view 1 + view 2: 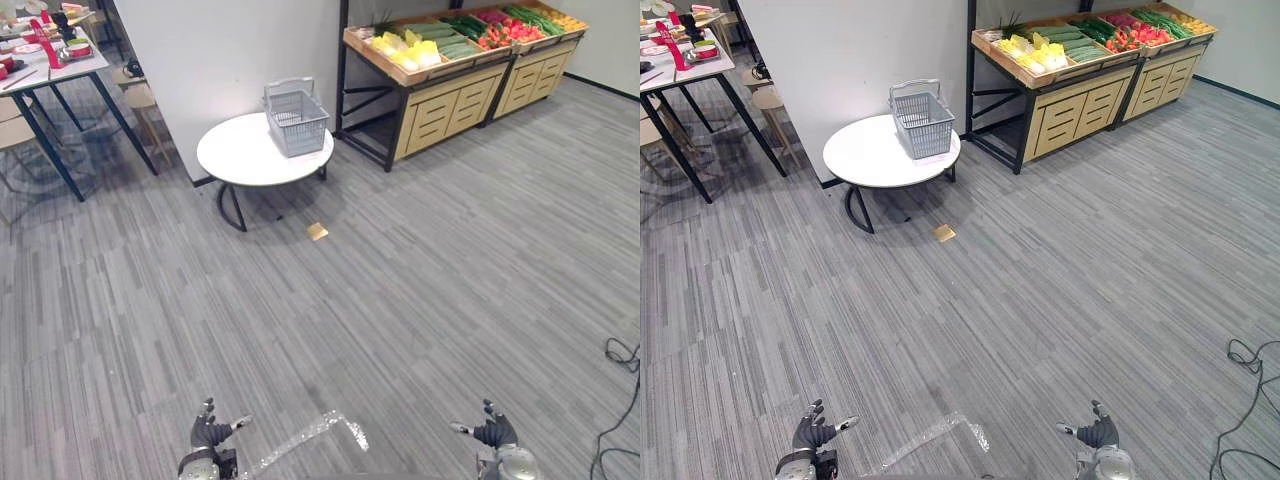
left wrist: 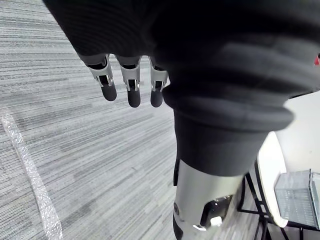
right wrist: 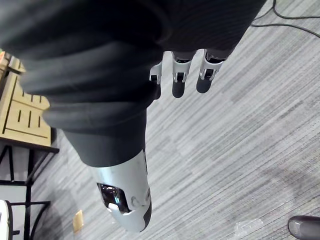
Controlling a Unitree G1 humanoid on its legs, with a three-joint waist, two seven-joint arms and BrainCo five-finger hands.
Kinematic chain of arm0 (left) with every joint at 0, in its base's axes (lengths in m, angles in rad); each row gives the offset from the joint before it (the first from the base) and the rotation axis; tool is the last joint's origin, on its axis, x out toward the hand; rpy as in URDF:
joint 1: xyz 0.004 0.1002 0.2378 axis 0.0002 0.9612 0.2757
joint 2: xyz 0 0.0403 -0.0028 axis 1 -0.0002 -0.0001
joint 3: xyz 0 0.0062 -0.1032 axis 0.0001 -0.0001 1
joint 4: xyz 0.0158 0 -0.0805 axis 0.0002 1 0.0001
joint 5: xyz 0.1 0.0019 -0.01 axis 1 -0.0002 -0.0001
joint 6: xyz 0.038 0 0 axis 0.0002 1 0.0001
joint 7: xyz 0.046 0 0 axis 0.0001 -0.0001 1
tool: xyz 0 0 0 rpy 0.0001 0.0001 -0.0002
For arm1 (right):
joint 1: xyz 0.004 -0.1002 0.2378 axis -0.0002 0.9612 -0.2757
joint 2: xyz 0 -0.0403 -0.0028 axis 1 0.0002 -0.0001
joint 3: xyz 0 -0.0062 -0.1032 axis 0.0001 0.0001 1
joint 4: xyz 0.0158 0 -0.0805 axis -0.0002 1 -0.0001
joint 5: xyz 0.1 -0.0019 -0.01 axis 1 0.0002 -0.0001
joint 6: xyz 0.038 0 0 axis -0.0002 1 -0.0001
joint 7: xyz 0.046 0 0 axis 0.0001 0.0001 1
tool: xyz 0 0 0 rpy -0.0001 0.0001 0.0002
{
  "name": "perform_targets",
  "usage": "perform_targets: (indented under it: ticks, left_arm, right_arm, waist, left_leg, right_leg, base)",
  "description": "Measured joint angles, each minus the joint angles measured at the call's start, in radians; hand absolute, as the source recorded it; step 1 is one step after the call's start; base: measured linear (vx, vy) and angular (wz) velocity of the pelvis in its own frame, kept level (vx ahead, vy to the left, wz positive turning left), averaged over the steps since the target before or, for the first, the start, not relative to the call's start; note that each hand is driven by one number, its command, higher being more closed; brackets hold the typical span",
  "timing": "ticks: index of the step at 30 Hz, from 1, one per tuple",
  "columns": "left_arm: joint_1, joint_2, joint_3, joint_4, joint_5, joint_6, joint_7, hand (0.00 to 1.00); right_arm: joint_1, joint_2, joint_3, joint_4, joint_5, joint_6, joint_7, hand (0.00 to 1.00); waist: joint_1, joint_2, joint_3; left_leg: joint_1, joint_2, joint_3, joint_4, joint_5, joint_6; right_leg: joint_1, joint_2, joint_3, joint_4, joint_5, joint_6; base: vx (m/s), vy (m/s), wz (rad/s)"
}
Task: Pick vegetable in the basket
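Left hand [image 1: 208, 435] and right hand [image 1: 495, 432] hang loosely spread and empty, seemingly because the basket [image 1: 296, 120] on its round surface [image 1: 240, 155] and the vegetables [image 1: 455, 35] on their shelf [image 1: 440, 108] lie far ahead

The grey basket [image 1: 296, 120] is showing as matt plastic lattice, the round table [image 1: 240, 160] is presenting a smooth white top on dark metal legs, the produce stands [image 1: 440, 105] are showing pale bare wood, and the floor [image 1: 400, 300] is looking matt and finely ribbed, with a crinkled clear strip [image 1: 300, 435] glinting on it.
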Motion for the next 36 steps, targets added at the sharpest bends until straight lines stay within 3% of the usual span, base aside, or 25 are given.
perform_targets:
  ticks: [19,23,27,30,32,34,36]
  left_arm:
    - [0.018,-0.001,0.034,-0.058,-0.002,0.004,0.002,0.0]
    - [0.017,-0.002,0.039,-0.088,-0.013,0.003,0.003,0.0]
    - [0.017,-0.011,0.039,-0.113,-0.039,0.003,0.006,0.0]
    - [0.019,-0.031,0.039,-0.169,-0.051,0.002,0.011,0.0]
    - [0.016,-0.036,0.036,-0.177,-0.058,0.003,0.014,0.0]
    - [0.018,-0.027,0.035,-0.196,-0.059,0.003,0.024,0.0]
    - [0.023,-0.019,0.035,-0.194,-0.06,0.005,0.025,0.0]
  right_arm:
    - [0.012,-0.003,-0.055,-0.028,0.003,0.003,-0.001,0.0]
    - [-0.015,-0.007,-0.075,-0.038,0.025,0.003,-0.007,0.0]
    - [-0.051,-0.008,-0.075,-0.039,0.049,0.003,-0.024,0.0]
    - [-0.064,-0.009,-0.059,-0.043,0.051,0.004,-0.025,0.0]
    - [-0.062,-0.005,-0.039,-0.079,0.056,0.004,-0.024,0.0]
    - [-0.058,-0.007,-0.01,-0.098,0.06,0.009,-0.023,0.0]
    - [-0.061,-0.01,-0.005,-0.105,0.062,0.015,-0.022,0.0]
  waist:
    - [0.001,0.014,-0.001]
    - [0.003,0.017,0.014]
    - [0.006,0.038,0.025]
    - [0.019,0.045,0.044]
    - [0.021,0.054,0.059]
    - [0.002,0.028,0.085]
    - [0.008,0.029,0.095]
  left_leg:
    - [-0.049,0.001,0.02,0.001,-0.001,0.001]
    - [-0.106,0.005,0.03,0.104,-0.066,0.01]
    - [-0.17,0.012,0.051,0.221,-0.149,0.026]
    - [-0.187,0.01,0.06,0.293,-0.222,0.046]
    - [-0.162,0.002,0.044,0.293,-0.245,0.059]
    - [-0.113,-0.017,0.017,0.301,-0.267,0.074]
    - [-0.076,-0.018,0.012,0.309,-0.29,0.076]
  right_leg:
    - [-0.056,0.001,0.008,0.008,0.003,-0.004]
    - [-0.073,-0.003,0.027,0.018,-0.001,0.001]
    - [-0.115,-0.007,0.04,0.078,-0.035,0.02]
    - [-0.192,-0.025,0.029,0.284,-0.129,0.089]
    - [-0.307,-0.047,-0.005,0.56,-0.134,0.09]
    - [-0.386,-0.082,-0.031,0.753,-0.169,0.081]
    - [-0.432,-0.091,-0.053,0.754,-0.207,0.065]
  base:
    - [0.0,-0.001,-0.01]
    - [0.03,0.004,-0.11]
    - [0.05,0.042,-0.14]
    - [0.05,0.081,-0.07]
    - [0.09,0.111,0.06]
    - [0.24,0.082,0.35]
    - [0.31,0.061,0.13]
